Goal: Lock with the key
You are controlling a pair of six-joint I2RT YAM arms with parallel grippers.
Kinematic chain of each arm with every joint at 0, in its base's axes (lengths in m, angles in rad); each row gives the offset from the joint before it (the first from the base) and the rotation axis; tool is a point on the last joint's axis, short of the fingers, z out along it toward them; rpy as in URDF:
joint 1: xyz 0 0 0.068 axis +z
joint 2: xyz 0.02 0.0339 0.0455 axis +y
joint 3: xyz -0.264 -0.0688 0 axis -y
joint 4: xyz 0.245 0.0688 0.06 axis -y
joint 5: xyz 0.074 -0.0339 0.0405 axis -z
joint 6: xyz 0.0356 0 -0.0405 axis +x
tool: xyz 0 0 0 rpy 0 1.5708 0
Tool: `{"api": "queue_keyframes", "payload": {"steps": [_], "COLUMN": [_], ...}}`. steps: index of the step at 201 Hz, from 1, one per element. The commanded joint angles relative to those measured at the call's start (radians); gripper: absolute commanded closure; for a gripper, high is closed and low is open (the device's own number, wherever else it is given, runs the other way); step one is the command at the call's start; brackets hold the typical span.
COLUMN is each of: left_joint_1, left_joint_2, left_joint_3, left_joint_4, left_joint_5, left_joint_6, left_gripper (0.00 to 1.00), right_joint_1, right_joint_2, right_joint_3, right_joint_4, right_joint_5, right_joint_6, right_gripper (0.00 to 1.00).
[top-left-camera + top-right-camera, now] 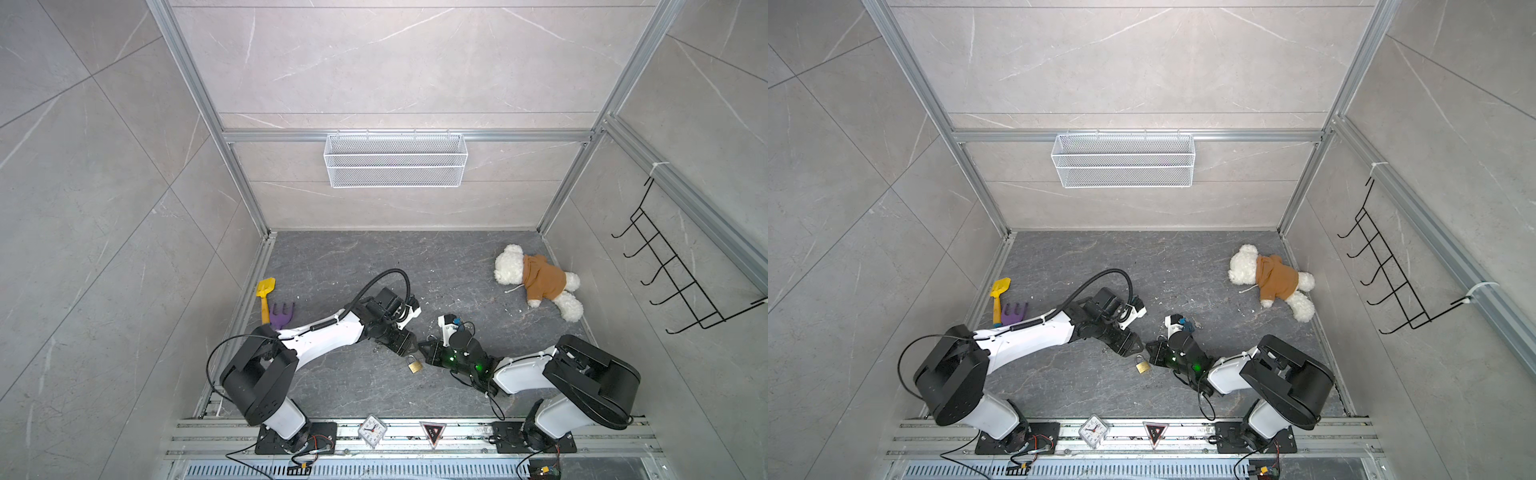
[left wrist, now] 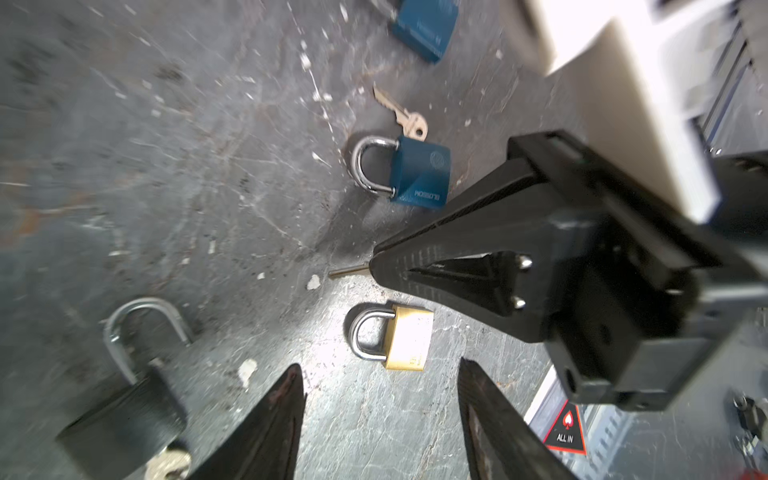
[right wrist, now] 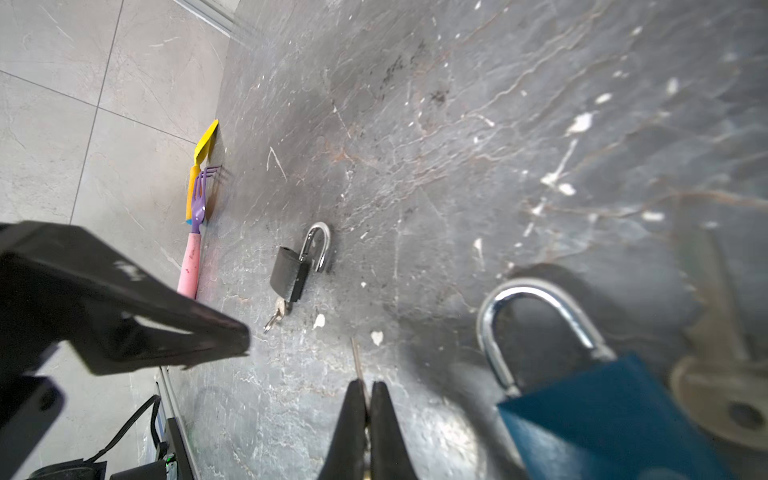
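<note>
The key [image 3: 358, 359] is pinched in the right gripper [image 3: 366, 384]. Its jaws are pressed together on the key, so only the thin blade sticks out past the tips, low over the dark tabletop [image 1: 353, 266]. The brass padlock [image 2: 409, 337] lies flat on the tabletop just beside those tips, near the front middle in both top views, and its shackle looks seated at both ends. The left gripper [image 2: 380, 365] hovers close over it with its jaws apart.

Nearby lie a blue padlock [image 2: 419, 174] with a loose key [image 2: 401, 114] beside its body, and a black padlock [image 3: 293, 270] with its shackle swung open and an inserted key [image 3: 277, 315] at its base. Well apart, a teddy bear [image 1: 536, 280] lies near the right wall. A yellow shovel [image 1: 264, 291] and a purple rake [image 1: 282, 313] lie by the left wall.
</note>
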State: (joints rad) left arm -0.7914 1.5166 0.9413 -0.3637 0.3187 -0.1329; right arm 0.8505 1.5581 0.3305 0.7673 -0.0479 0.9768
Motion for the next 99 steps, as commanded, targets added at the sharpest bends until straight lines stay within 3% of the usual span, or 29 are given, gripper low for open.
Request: {"api": "queue_keyframes", "payload": {"steps": [1, 48, 99], "left_joint_1": [0.001, 0.001, 0.017], "left_joint_2": [-0.132, -0.333, -0.336], "left_joint_3": [-0.061, -0.182, -0.178], "left_joint_4": [0.098, 0.183, 0.159], "left_joint_5": [-0.119, -0.282, -0.419], "left_joint_6": [-0.055, -0.073, -0.163], "left_gripper": [0.37, 0.34, 0.35], "right_joint_1": [0.015, 0.028, 0.047], "right_joint_2": [0.025, -0.013, -0.063], "right_joint_3": [0.025, -0.006, -0.034], "right_joint_4": [-0.052, -0.078, -0.146], "right_joint_5": [0.034, 0.061, 0.075], "right_joint_6": [0.020, 0.049, 0.062], "right_gripper": [1.00, 1.00, 0.93]}}
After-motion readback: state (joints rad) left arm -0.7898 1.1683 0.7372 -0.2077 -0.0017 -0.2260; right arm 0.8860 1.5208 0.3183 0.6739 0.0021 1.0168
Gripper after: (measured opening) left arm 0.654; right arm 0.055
